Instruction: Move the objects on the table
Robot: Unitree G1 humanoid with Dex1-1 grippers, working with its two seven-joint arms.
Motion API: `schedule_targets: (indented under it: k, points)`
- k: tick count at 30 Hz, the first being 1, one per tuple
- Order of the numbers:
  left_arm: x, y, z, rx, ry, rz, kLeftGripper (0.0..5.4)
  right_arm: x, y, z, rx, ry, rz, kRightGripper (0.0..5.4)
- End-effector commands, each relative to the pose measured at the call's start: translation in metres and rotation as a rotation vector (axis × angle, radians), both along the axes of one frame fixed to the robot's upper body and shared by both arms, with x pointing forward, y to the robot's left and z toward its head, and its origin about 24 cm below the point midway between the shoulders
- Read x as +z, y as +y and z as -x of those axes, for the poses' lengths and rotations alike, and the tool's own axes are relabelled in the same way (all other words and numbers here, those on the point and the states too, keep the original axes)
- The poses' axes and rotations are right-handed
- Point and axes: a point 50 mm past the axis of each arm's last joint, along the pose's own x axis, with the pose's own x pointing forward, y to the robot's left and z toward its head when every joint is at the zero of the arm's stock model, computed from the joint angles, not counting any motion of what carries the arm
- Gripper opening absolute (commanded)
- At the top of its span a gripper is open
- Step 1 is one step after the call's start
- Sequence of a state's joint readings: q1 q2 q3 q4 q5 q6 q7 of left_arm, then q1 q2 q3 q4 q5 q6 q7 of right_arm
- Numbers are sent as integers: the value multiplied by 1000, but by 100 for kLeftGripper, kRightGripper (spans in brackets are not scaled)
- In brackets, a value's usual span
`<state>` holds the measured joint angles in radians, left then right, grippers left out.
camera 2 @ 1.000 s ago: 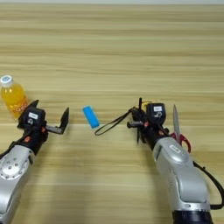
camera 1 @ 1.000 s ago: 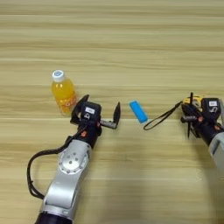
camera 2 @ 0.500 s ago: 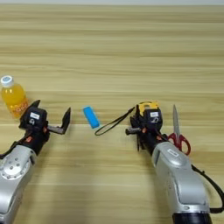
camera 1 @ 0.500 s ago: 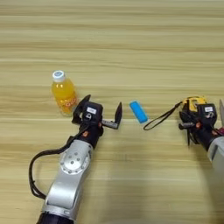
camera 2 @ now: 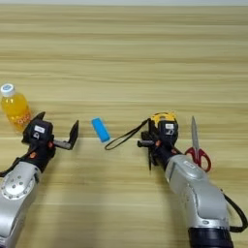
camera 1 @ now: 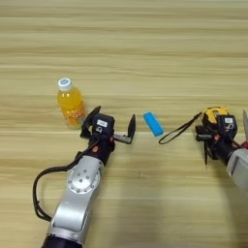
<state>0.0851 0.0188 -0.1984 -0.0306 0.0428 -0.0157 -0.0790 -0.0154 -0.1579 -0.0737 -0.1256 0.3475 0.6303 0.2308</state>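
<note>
We see the right gripper (camera 2: 157, 140) at the tape measure (camera 2: 162, 119), though we cannot tell its finger state. The left gripper (camera 1: 109, 127) sits fingers spread, between juice bottle (camera 1: 70, 102) and blue block (camera 1: 153, 124).

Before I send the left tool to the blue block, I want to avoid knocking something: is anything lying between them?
Nothing visible. The left tool, fingers open, sits just left of the blue block with bare table between. The juice bottle stands on its other side.
</note>
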Motion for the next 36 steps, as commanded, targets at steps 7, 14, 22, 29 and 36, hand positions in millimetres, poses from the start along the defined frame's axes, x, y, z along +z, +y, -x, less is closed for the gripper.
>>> schedule_targets:
  k: [7,14,22,29,36]
  points:
    - [-1,0,1,1,0,-12,540,-28,6,1,13,183,-61,26]
    - [0,-2,2,0,-4,-9,540,-34,-3,5,-12,200,-16,26]
    - [0,0,1,8,-4,-12,540,-34,-12,7,-43,164,84,26]
    - [-3,3,0,31,2,-19,540,-39,-13,10,-51,168,120,26]
    - [-4,5,-1,44,5,-13,540,-41,-12,10,-52,175,129,93]
